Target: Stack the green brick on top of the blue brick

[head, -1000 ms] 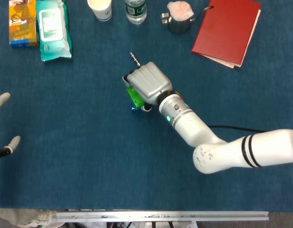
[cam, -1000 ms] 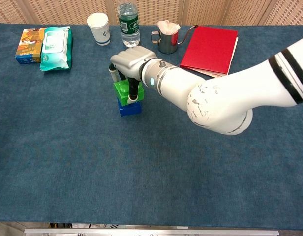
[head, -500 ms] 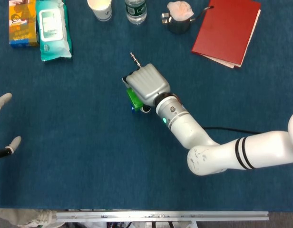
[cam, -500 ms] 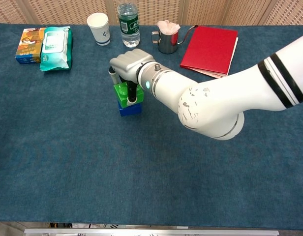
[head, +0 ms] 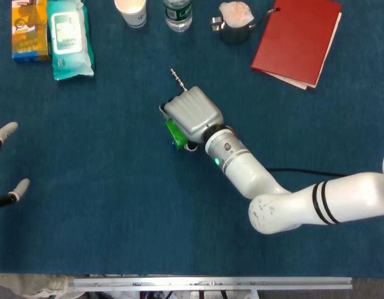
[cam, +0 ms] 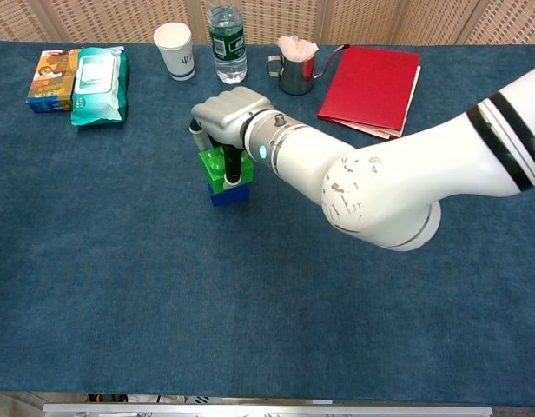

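Observation:
The green brick [cam: 217, 168] sits on top of the blue brick [cam: 228, 195] near the middle of the table. My right hand [cam: 226, 119] comes down over it and grips the green brick between its fingers. In the head view the right hand [head: 191, 114] covers most of the green brick [head: 174, 132], and the blue brick is hidden beneath. Only the fingertips [head: 6, 130] of my left hand [head: 8, 162] show at the left edge, spread apart and holding nothing.
Along the far edge stand an orange box [cam: 49, 79], a wipes pack [cam: 98, 84], a paper cup [cam: 175, 49], a water bottle [cam: 227, 32], a metal cup [cam: 295, 69] and a red book [cam: 370, 88]. The table's front edge [head: 204, 281] runs along the bottom.
My right hand has barely moved, still holding the green brick on the blue brick. The left hand has not moved.

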Tool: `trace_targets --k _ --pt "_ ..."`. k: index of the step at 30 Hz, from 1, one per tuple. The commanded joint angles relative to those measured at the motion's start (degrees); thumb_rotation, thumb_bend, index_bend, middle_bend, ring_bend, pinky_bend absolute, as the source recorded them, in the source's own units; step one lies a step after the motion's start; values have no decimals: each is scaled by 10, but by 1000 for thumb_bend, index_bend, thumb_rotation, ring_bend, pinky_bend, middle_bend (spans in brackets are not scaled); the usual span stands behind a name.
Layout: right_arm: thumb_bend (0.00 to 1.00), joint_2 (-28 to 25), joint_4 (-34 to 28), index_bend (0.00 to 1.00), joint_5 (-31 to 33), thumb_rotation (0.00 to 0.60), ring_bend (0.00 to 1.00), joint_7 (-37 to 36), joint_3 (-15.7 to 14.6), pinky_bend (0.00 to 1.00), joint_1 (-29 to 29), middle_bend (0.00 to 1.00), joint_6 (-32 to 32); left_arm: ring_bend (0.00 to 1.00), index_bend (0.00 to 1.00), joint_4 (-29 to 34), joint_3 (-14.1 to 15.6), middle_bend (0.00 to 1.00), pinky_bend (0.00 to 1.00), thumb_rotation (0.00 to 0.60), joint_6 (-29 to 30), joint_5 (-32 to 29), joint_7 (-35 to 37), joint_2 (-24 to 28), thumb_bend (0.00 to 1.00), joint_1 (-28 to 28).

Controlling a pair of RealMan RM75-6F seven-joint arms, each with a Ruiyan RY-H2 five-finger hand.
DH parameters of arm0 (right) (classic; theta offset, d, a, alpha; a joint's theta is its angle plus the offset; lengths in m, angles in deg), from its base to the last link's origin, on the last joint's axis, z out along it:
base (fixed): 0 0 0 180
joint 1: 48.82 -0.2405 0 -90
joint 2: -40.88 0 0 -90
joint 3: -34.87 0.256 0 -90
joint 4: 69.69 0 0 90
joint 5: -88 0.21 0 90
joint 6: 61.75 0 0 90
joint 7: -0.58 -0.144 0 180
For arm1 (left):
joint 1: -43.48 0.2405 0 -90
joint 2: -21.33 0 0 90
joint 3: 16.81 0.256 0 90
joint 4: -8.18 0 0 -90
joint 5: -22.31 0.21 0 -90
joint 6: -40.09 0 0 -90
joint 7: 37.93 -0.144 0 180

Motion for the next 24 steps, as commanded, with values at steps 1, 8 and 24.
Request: trace_targets --k 1,8,24 --pt "234 -6 3 529 -5 600 435 -15 11 500 5 516 1 179 134 -1 0 205 202 600 0 -1 1 0 222 0" --pt "233 -10 31 528 -10 600 435 -20 21 500 3 516 8 179 134 -4 0 205 202 600 2 -3 5 1 222 2" --pt "227 55 163 529 -25 600 435 -32 47 500 -35 516 69 179 134 -13 1 205 202 600 12 -9 23 8 222 12"
